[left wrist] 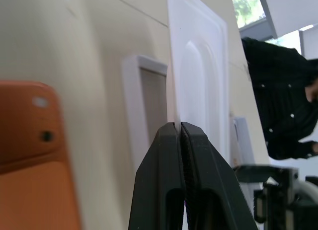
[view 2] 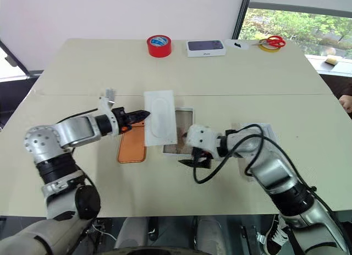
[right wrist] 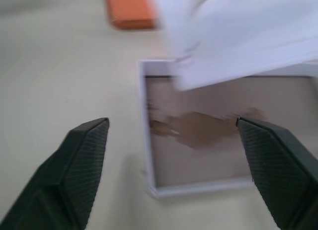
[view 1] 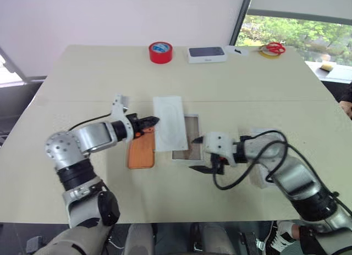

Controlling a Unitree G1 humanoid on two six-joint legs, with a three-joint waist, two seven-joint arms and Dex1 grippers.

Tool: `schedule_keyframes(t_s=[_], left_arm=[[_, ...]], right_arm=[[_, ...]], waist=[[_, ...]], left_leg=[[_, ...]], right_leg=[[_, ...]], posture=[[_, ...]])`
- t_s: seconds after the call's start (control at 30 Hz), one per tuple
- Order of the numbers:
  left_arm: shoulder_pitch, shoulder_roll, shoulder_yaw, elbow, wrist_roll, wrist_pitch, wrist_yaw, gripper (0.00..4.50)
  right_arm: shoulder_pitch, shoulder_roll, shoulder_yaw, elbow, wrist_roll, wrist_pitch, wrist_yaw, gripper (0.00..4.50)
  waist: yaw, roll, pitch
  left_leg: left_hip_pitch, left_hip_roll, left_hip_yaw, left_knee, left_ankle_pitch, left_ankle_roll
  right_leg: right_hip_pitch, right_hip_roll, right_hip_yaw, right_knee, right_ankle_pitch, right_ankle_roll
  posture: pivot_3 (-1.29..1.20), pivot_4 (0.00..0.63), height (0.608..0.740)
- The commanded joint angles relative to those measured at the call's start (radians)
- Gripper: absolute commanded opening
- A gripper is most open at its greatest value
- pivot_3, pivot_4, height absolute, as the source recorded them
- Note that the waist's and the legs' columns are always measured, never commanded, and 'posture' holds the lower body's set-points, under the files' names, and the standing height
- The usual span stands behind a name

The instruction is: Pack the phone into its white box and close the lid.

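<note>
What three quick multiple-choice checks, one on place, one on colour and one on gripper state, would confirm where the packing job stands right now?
1. Where does the phone lie?
A. inside the white box
B. flat on the table beside the white box
C. by the far edge, next to the tape roll

2. What colour is the tape roll at the table's far edge?
A. red
B. green
C. black

3. How does the left gripper stand?
A. wide open above the phone
B. shut on the phone
C. shut on the thin white card

Answers:
1 B, the phone rests on the table, apart from the white box, which holds no phone.
2 A, its ring is red.
3 C, the fingers pinch the edge of the thin white card.
</note>
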Motion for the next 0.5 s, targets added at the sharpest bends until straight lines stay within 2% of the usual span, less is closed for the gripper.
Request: schedule_keyframes(t_s=[0.03,0.2,0.5], left_arm=[[-0.018,-0.02,-0.049,-0.025,0.031,-0.03,0.01,0.0],[-0.034,-0.031,-0.096,0.011,0.075,-0.055,-0.012,0.0],[-0.037,-0.029,-0.126,0.027,0.129,-0.046,-0.057,0.0]], right_arm=[[0.055,-0.052,-0.139,-0.062,0.057,0.019,-0.004,4.01],[0.122,-0.092,-0.194,-0.088,0.071,0.017,-0.014,4.01],[0.14,-0.089,-0.193,-0.09,0.071,0.013,-0.046,4.01]], waist=[[-0.001,0.0,0.0],[-0.005,0.0,0.0],[-0.002,0.0,0.0]], left_leg=[[0.0,0.0,0.0,0.0,0.0,0.001],[0.001,0.001,0.0,-0.001,-0.001,0.001],[0.001,0.0,0.0,-0.001,-0.001,0.001]], right_leg=[[0.0,0.0,0.0,0.0,0.0,0.0],[-0.001,0.001,0.0,0.0,0.0,0.0],[0.0,0.001,0.0,0.0,0.0,0.0]], posture=[[0.0,0.15,0.73],[0.0,0.15,0.73],[0.0,0.15,0.73]])
